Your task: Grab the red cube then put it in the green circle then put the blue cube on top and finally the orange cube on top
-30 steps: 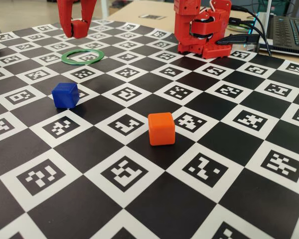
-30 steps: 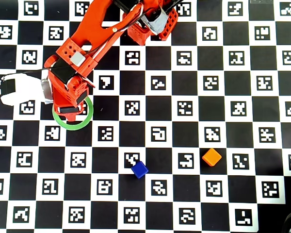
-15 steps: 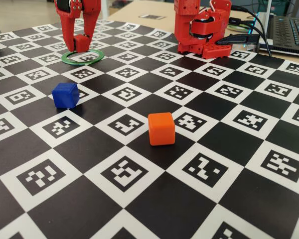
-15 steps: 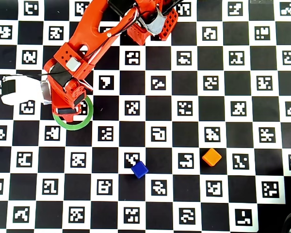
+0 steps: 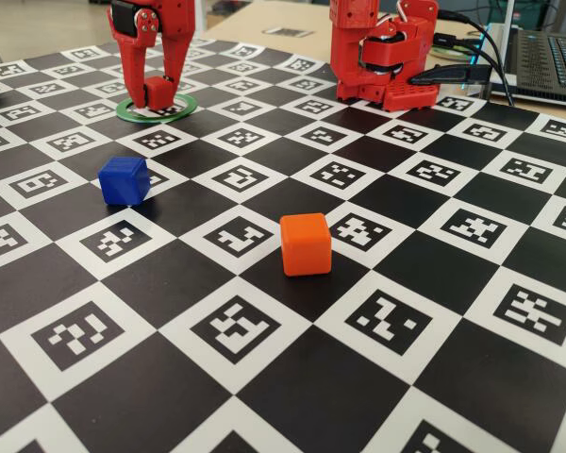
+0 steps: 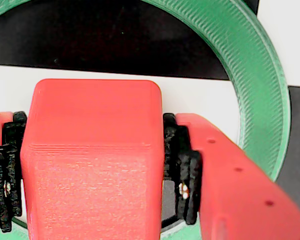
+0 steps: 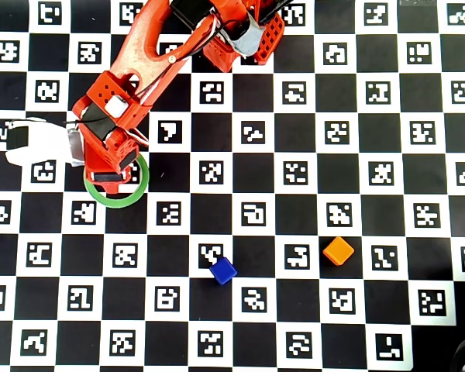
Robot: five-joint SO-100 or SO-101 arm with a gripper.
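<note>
Gripper clamped on red cube, held inside green circle toward its 6 o'clock rim in wrist view, blue cube well off at 4 o'clock overhead.

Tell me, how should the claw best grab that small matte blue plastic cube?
Come straight down from above and pinch two opposite flat side faces of the small matte blue plastic cube. It sits flat on the checkered board with nothing beside it, though rotated against the squares in the overhead view, so the gripper would likely turn to match.
</note>
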